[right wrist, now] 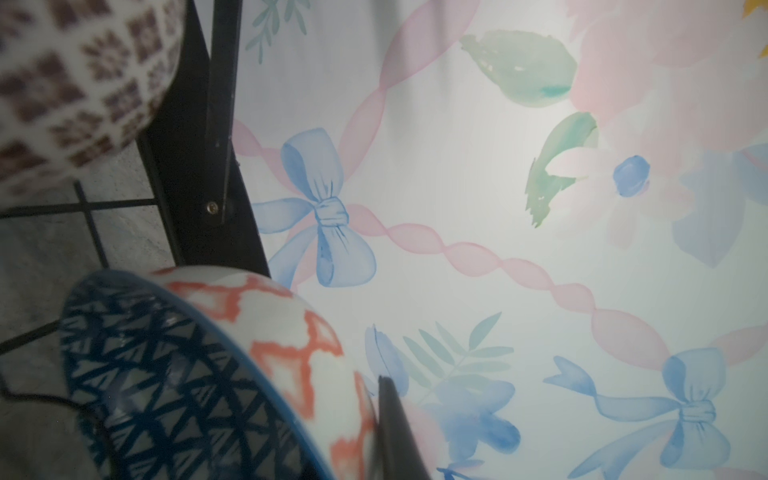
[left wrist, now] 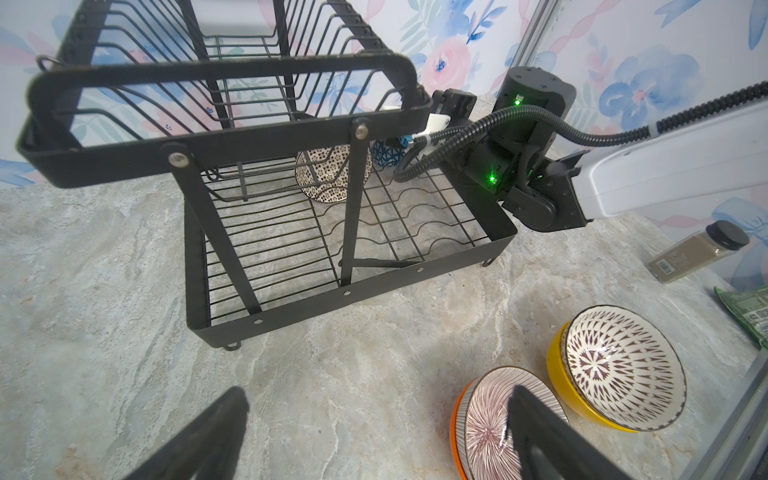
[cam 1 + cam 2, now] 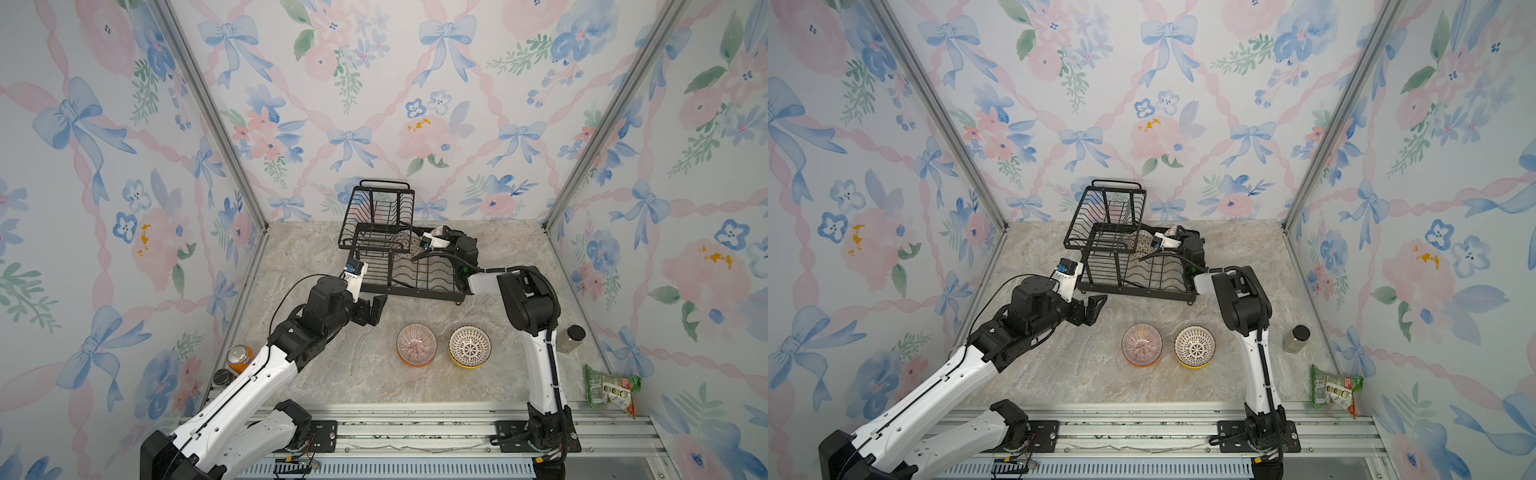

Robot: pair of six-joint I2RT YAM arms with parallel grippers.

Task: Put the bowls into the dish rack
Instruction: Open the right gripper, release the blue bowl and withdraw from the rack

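The black wire dish rack point(image 3: 419, 294) point(image 3: 1142, 293) point(image 2: 332, 297) stands at the back of the table. A black-and-white patterned bowl point(image 3: 405, 245) point(image 2: 328, 176) point(image 1: 62, 91) stands on edge in its lower tray. Beside it my right gripper point(image 3: 432, 241) point(image 1: 370, 419) is shut on the rim of the blue geometric bowl point(image 2: 384, 151) point(image 1: 178, 374), low in the tray. My left gripper point(image 3: 374, 309) point(image 2: 378, 399) hovers open and empty in front of the rack. On the table, a pink-striped bowl point(image 3: 416, 344) point(image 2: 490, 424) nests in an orange bowl point(image 3: 415, 364), and a lattice bowl point(image 3: 469, 345) point(image 2: 619, 365) in a yellow bowl point(image 3: 467, 365).
An orange drink can point(image 3: 237, 358) and a dark lid point(image 3: 222, 377) sit at the left edge behind my left arm. A spice bottle point(image 3: 570, 338) point(image 2: 698, 253) and a green packet point(image 3: 611, 390) lie by the right wall.
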